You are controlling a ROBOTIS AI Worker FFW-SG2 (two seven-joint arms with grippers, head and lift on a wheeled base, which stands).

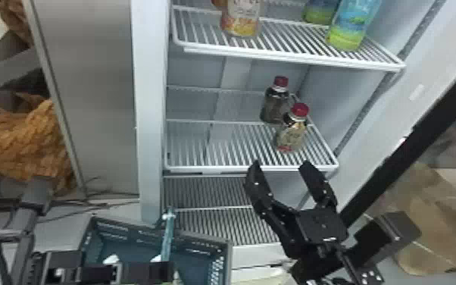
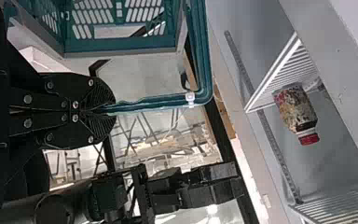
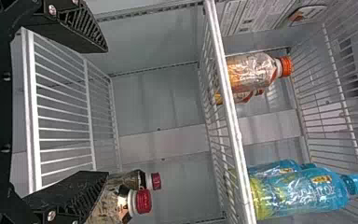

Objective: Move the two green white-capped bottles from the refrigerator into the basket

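Right gripper [image 1: 281, 163], a black pincer with two flat fingers, hangs just outside the white-framed refrigerator [image 1: 149, 113], near the front edge of the middle white wire shelf [image 1: 189, 151]. Its fingers are spread well apart, with nothing pinched between them. Left gripper [image 2: 112, 110], of the same black make, has its fingers pressed together on the slim teal handle [image 2: 154, 100] of the teal plastic basket [image 1: 200, 265].

Inside the basket lie two small white shapes, one towards the robot's left [image 1: 111, 259] and one beside the handle [image 1: 156, 259]. They may well be the caps of the two green bottles, though too little of them can be seen to be certain. The middle shelf bears two dark, red-capped bottles [image 1: 291, 129], standing close together towards the robot's right; the upper shelf carries an orange-capped bottle [image 3: 251, 70] and clear blue bottles with yellow-green lower parts [image 3: 303, 189]. None of these matches the task's description.

If the white shapes are indeed those caps, the moving is probably done and the finishing step is in hand. The next move then calls for drawing the right arm clear of the shelf edge, leaving the red-capped pair alone, while the left steadies the basket before letting go. Closing on the nearer red-capped bottle would be a mistake, and a tug on the handle could tip the basket.
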